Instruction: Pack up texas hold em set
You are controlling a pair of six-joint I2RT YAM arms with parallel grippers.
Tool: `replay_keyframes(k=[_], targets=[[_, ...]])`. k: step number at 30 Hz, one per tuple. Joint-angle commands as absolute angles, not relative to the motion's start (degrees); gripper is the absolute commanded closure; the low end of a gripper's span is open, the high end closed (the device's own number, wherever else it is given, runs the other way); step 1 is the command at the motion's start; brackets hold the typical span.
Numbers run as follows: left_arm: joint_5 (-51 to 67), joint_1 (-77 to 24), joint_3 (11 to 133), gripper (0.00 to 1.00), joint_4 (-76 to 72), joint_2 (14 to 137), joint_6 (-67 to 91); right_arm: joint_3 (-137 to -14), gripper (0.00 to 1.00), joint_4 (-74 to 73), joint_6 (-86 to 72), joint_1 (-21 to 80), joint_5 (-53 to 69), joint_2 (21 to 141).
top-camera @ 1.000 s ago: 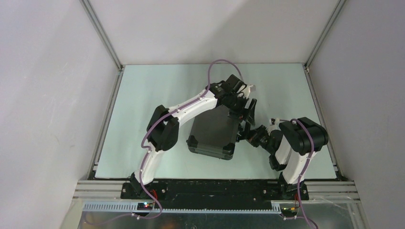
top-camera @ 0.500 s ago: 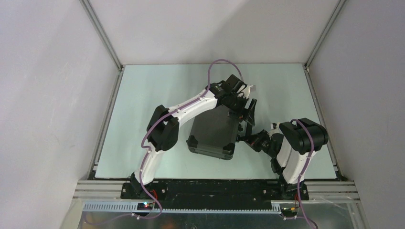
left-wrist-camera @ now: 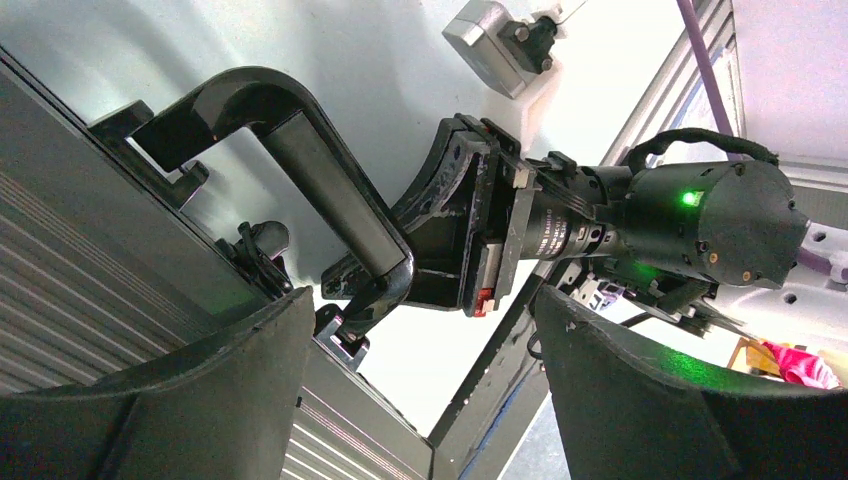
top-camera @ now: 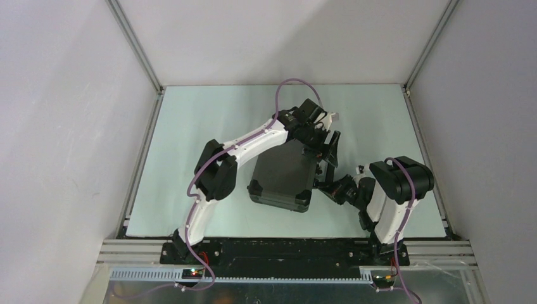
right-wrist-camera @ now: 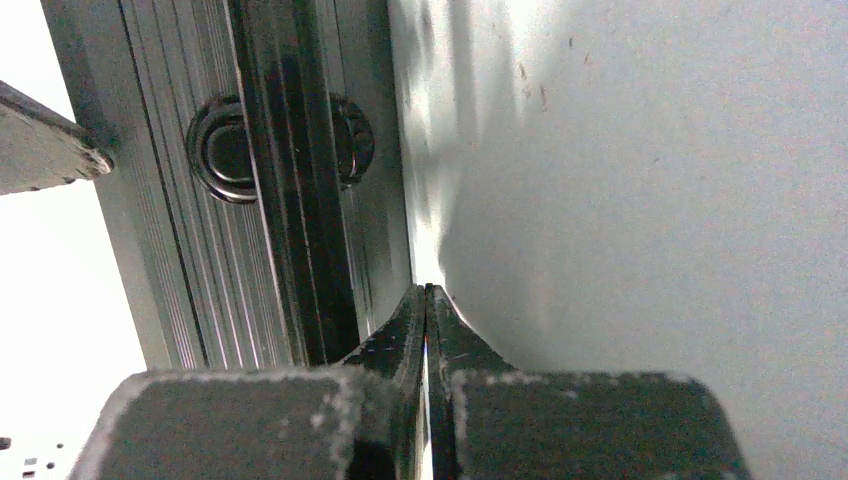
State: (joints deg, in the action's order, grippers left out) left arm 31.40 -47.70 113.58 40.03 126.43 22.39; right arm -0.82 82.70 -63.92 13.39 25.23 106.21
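From above, the left arm [top-camera: 253, 140] hides the far right corner of the briefcase [top-camera: 278, 180], and we cannot make out its handle there. In the left wrist view the case runs off the left edge, and the bottom edge cuts the left gripper [left-wrist-camera: 420, 300]. The right gripper [right-wrist-camera: 426, 292] blurs towards its own view's bottom edge.

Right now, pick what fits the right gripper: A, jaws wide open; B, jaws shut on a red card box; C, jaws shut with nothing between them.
C: the right wrist view shows the right gripper with its tips pressed together, nothing between them, beside the ribbed edge of the briefcase.
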Motion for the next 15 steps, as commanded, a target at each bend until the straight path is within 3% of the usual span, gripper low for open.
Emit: replay_keyframes(k=[1, 15], targets=[[31.2, -47.0, 113.5, 0.14, 39.6, 120.7, 20.9, 7.2, 1.00, 83.4, -66.6, 14.7, 28.1, 104.9], [31.0, -46.4, 111.3, 0.14, 39.6, 117.9, 20.7, 6.1, 1.00, 74.5, -66.0, 22.0, 27.5, 106.7]])
